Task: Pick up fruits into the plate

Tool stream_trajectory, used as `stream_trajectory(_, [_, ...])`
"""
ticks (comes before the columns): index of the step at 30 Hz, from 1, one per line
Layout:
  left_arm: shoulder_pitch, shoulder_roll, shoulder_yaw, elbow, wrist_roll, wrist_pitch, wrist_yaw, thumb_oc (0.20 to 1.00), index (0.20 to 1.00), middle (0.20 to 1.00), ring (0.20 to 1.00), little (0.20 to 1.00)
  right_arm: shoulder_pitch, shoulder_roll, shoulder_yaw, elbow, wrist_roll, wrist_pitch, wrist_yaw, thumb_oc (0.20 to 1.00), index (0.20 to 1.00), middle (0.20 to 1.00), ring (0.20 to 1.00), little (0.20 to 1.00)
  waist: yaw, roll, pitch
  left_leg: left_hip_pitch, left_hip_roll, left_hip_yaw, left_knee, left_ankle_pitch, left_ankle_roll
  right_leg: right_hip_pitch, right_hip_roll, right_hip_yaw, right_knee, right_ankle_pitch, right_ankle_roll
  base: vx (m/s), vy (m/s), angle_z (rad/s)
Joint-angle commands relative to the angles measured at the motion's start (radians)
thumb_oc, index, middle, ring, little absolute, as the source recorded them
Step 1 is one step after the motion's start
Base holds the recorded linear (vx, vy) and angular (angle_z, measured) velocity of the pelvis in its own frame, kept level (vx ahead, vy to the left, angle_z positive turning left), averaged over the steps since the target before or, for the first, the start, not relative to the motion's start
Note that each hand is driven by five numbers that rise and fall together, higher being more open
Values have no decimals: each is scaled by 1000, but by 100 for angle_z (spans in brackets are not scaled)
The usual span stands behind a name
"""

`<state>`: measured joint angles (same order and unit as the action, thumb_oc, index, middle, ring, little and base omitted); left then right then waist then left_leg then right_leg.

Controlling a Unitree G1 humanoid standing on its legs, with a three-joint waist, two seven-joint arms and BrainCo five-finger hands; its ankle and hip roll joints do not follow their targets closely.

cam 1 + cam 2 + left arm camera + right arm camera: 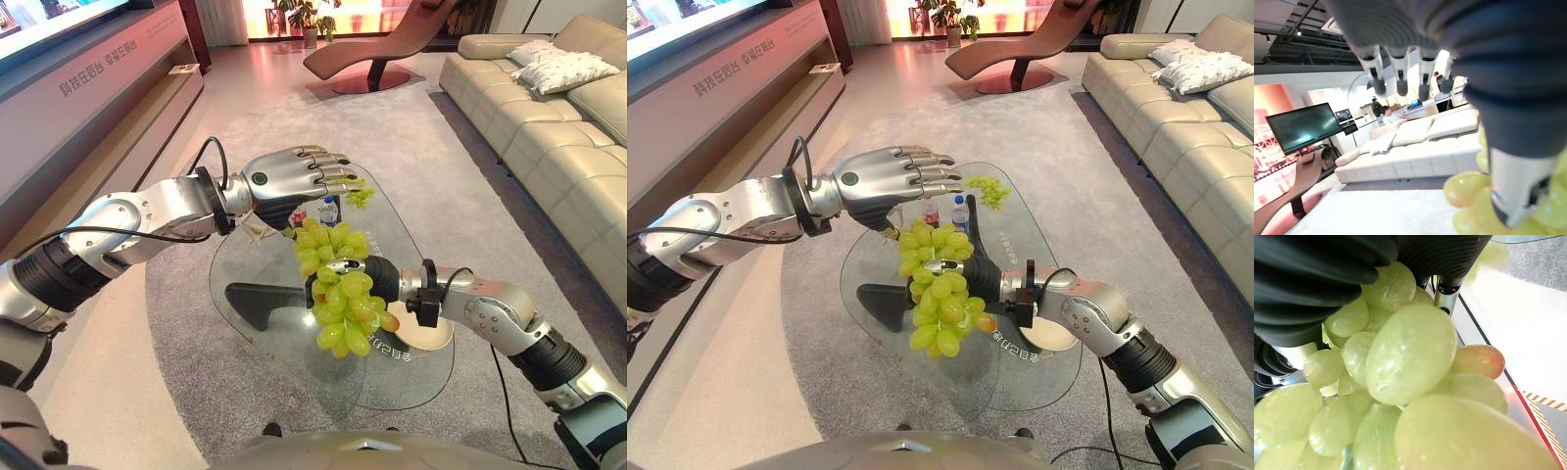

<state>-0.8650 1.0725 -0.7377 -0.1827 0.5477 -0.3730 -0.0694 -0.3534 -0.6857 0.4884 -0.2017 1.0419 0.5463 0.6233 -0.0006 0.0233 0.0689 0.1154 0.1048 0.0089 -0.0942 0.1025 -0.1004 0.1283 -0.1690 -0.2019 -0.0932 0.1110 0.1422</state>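
Left eye view is showing the right hand curling round a bunch of green grapes, dangling over the glass table beside the plate. The left hand is hovering, fingers straight. Soft, loose fruit; hold near the stem.

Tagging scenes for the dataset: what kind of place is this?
Probably a living-room-style showroom or lounge: a cream sofa, a glass coffee table on a grey rug, and a lounge chair behind.
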Motion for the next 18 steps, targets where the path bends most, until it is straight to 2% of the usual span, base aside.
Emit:
stream_trajectory(1, [-66, 11, 94, 66, -57, 22, 20, 1000, 1000, 1000, 1000, 1000, -26, 30, -30, -53, 78, -65, 3, 200, 200, 200, 200, 200, 23, -26, 12, 77, -39, 66, 7, -140, 19, 64, -5, -8, 6, -87, 19, 0, 0, 0])
stream_trajectory(11, [34, 20, 172, 87, -113, 21, -1, 1000, 1000, 1000, 1000, 1000, 35, 42, -105, -10, 76, -119, -25, 200, 200, 200, 200, 200, 26, -24, 13, 78, -38, 65, 7, -139, 20, 64, -6, -9, 6, -86, 19, 0, 0, 0])
stream_trajectory(18, [262, 8, 334, 131, -180, 33, -5, 1000, 1000, 1000, 1000, 1000, 153, 61, -234, 68, 53, -207, -39, 200, 200, 200, 200, 200, 32, -23, 17, 81, -35, 65, 7, -141, 22, 66, -8, -11, 6, -87, 20, 0, 0, 0])
